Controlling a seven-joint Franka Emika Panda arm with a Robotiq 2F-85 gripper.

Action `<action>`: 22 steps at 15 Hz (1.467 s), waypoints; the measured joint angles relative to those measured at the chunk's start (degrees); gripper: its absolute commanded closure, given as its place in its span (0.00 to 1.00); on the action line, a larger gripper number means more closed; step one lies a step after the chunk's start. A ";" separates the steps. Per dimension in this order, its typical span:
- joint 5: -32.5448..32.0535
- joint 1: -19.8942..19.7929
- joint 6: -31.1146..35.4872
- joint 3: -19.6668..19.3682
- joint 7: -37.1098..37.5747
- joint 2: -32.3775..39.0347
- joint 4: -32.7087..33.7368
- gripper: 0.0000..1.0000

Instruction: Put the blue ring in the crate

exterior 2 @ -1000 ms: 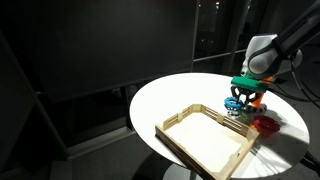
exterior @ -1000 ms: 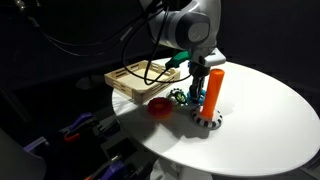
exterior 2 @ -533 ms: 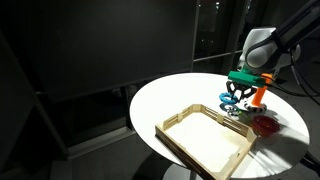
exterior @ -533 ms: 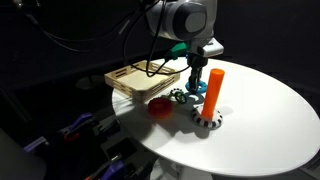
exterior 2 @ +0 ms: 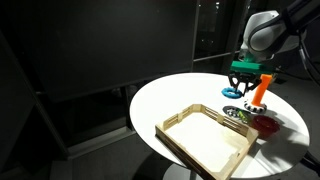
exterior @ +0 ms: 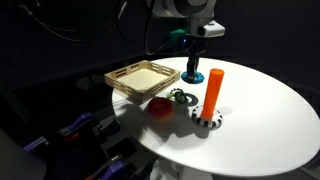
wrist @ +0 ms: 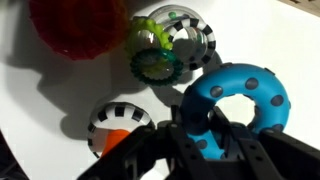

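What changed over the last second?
The gripper rose from the table beside the orange peg, lifting the blue ring clamped in its fingers. It is not yet over the crate. The peg, red ring, dark green ring and crate stayed put.

Blue ring (wrist: 264, 88) pinched by the gripper (wrist: 203, 128) (dark, bottom edge), red ring (wrist: 75, 25) top left, green ring (wrist: 155, 66) against a striped clear piece (wrist: 192, 35), orange peg (wrist: 118, 143) lower left.
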 measured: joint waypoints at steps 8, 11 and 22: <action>-2.62 -0.07 -8.59 -0.34 0.00 -3.35 1.07 0.67; -2.62 -0.08 -8.61 -0.37 0.00 -3.35 1.07 0.67; -2.63 1.14 -8.04 1.43 -0.01 -2.44 1.77 0.89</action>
